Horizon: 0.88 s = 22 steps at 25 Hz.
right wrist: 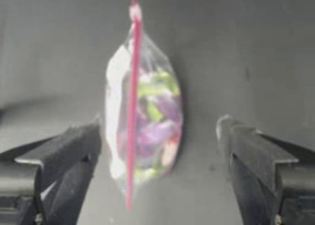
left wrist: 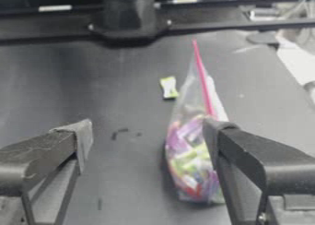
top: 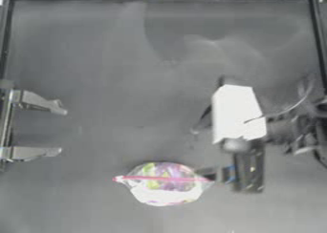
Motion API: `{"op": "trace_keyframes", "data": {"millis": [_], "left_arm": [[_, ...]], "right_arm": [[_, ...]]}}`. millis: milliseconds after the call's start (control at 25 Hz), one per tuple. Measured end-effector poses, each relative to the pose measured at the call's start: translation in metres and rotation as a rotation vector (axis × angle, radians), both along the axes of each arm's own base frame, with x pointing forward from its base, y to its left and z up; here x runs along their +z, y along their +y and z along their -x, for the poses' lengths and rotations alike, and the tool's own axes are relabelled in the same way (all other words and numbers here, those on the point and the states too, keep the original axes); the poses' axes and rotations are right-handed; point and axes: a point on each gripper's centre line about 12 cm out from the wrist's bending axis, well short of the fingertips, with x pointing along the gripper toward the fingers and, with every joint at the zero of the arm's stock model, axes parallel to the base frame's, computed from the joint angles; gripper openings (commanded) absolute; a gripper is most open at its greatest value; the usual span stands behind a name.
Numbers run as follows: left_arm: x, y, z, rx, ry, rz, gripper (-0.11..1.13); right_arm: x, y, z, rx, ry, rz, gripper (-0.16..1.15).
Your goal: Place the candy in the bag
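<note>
Overhead, we see the bag (top: 164,182) near the desk's (top: 115,60) front edge, the right gripper (top: 203,150) just beside it, the left gripper (top: 62,128) spread by the left edge. Left wrist view gives us the candy (left wrist: 168,87) beside the bag (left wrist: 190,159). Right wrist view shows spread jaws flanking the bag (right wrist: 142,120)

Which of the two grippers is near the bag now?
The right gripper, jaws open: it is beside the bag. The left gripper, also open, is far off at the table's left side.
</note>
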Motion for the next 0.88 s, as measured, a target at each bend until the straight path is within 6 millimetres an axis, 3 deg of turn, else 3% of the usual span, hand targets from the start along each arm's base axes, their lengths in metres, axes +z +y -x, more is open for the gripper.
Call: {"op": "trace_keyframes", "data": {"millis": [880], "left_arm": [[-0.006, 0.000, 0.001, 0.004, 0.016, 0.009, 1.01]], "right_arm": [[-0.025, 0.028, -0.078, -0.003, 0.164, 0.030, 1.01]]}}
